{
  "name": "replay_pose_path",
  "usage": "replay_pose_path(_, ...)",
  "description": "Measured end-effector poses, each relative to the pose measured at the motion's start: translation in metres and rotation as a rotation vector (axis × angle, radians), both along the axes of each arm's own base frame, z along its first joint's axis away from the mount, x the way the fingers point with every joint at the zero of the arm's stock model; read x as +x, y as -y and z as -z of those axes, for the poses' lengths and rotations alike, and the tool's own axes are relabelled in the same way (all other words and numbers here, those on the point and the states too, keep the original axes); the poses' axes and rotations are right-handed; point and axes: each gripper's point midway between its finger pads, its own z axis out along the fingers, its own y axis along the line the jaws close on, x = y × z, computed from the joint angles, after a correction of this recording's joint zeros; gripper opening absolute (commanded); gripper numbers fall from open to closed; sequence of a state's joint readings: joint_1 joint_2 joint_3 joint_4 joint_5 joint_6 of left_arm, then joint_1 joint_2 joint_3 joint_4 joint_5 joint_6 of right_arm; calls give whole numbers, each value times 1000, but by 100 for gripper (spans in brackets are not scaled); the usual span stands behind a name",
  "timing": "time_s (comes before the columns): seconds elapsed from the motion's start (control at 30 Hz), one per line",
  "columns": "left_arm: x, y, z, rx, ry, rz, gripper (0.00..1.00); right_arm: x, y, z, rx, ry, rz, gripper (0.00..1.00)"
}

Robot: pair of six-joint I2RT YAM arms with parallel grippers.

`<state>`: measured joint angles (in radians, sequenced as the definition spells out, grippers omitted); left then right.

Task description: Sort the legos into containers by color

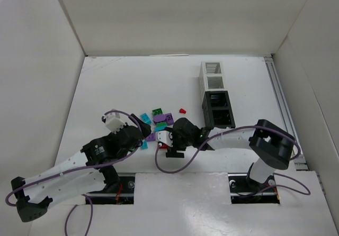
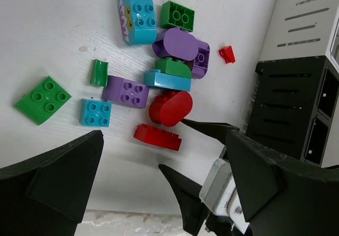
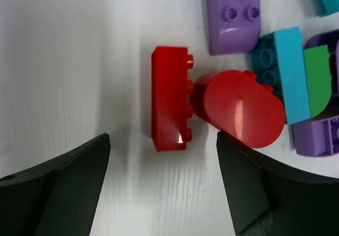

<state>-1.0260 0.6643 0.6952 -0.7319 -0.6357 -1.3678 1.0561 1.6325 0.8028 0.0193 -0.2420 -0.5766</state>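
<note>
The right gripper (image 3: 161,141) is released. Its black jaws are parted either side of a flat red rectangular plastic brick (image 3: 170,98) at the centre of the frame, with a gap on each side. A glossy red oval-topped brick (image 3: 241,109) touches that brick's studded edge. The left gripper (image 2: 164,141) is also spread wide and empty, low in its frame below the loose pile of red, purple, green and cyan legos (image 1: 159,120). The row of white and black slatted bins (image 1: 203,85) stands right of centre in the overhead view, up and to the right of the pile.
</note>
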Motion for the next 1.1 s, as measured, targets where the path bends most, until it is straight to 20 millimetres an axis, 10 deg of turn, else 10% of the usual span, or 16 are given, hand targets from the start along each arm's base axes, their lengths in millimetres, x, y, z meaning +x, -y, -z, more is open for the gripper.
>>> replay_pose_path(0.67, -1, -2, 2, 12, -8, 0, 100, -7, -23, -8, 80, -59, -34, 27)
replay_pose_path(0.97, 0, -1, 0, 22, 6, 15, 100, 1, -16, -128, 294, 93, -29, 21)
replay_pose_path(1.1, 5, 8, -7, 20, 46, 52, 100, 57, 28, -173, 295, 178, 156, 21)
